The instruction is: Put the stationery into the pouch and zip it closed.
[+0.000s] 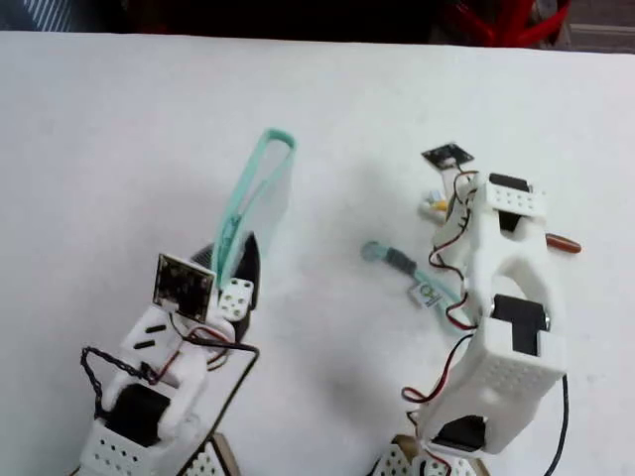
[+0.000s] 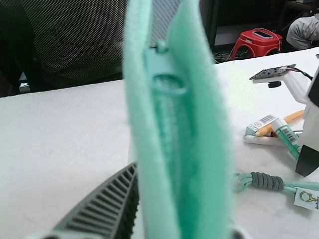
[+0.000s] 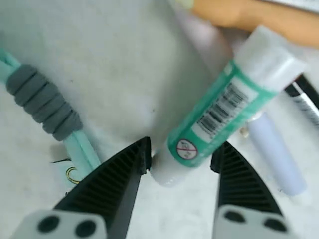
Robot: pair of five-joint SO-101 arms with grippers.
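Table: white top (image 1: 119,129), both arms stood at the near edge. Red stool-like thing (image 2: 261,39) on the floor past the far side.
Left gripper (image 1: 233,260): clamped on the pouch's low end. One black ridged finger (image 2: 107,209) sits right vs. the pouch's face.
Pouch (image 1: 260,198): mint green w/ a clear side, stood up on edge. It rises up & away from the left gripper.
Zip track (image 2: 167,114): runs along the pouch edge facing the left wrist cam. Can't tell if it's open or done up.
Right gripper (image 3: 182,162): jaws apart, low over the table, one finger each side of the glue stick's end. Contact not clear.
Glue stick (image 3: 224,114): white tube w/ green label, tilted, far end propped on the other stationery. One end is btwn the right fingers, the rest points away from that gripper.
Orange pencil (image 3: 259,17): past the glue stick's far end, well ahead of the right gripper.
Pale pen (image 3: 276,154): flat, just beside the glue stick, outside one right finger.
Black pen (image 3: 304,99): just beyond the pale pen, further out from the right gripper.
Cord (image 3: 45,107): mint w/ a grey wrap, outside the other right finger. It lies btwn the two grippers.
Tag (image 1: 429,294): paper, on the cord, near the right arm.
Brown stick (image 1: 563,243): on the table just beside the right arm, on the side away from the left gripper.
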